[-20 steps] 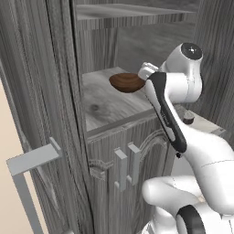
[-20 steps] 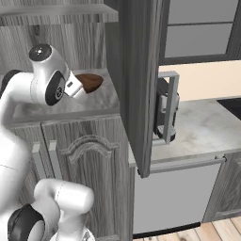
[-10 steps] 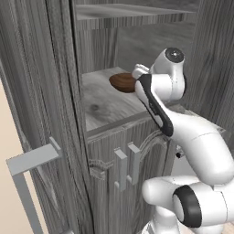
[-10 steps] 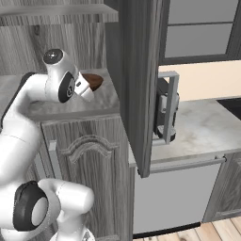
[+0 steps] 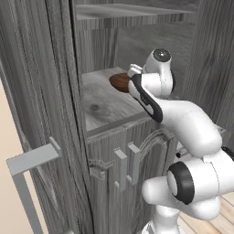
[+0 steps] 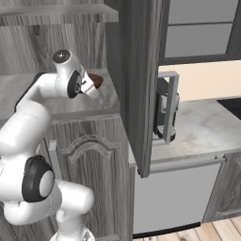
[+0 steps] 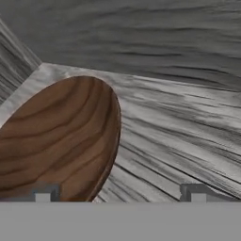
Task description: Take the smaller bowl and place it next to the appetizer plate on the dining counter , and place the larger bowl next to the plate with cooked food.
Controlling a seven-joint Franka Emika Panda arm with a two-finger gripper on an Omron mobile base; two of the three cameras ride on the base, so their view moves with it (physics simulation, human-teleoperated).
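1. While the arm reaches into the open grey wood cabinet [image 5: 98, 98], the step in hand looks like the approach to the smaller bowl [image 7: 59, 139]; nothing is gripped yet, and the carry to the dining counter is not begun.
2. The pincer [image 7: 120, 194] stands spread wide, its two dark tips rising at the bottom of the hand view; the left tip sits over the bowl's near edge at about 7 o'clock, the right tip over bare shelf [image 7: 179, 136] at about 5 o'clock; whether either tip touches the bowl I cannot tell.
3. The brown wooden bowl rests on the cabinet shelf, toward the back corner; in the left base view it [image 5: 119, 81] shows just at 9 o'clock of the arm's wrist, and in the right base view it [image 6: 96, 80] peeps out at 3 o'clock of the wrist.
4. The next move, as I judge it, calls for easing forward so the rim comes between the tips, then pressing them together on that rim before lifting clear of the shelf; a shallow rim may slip if caught too near its lip.
5. Counted: one wooden bowl; one arm with one pincer; two cabinet doors [image 6: 136, 84] swung open.
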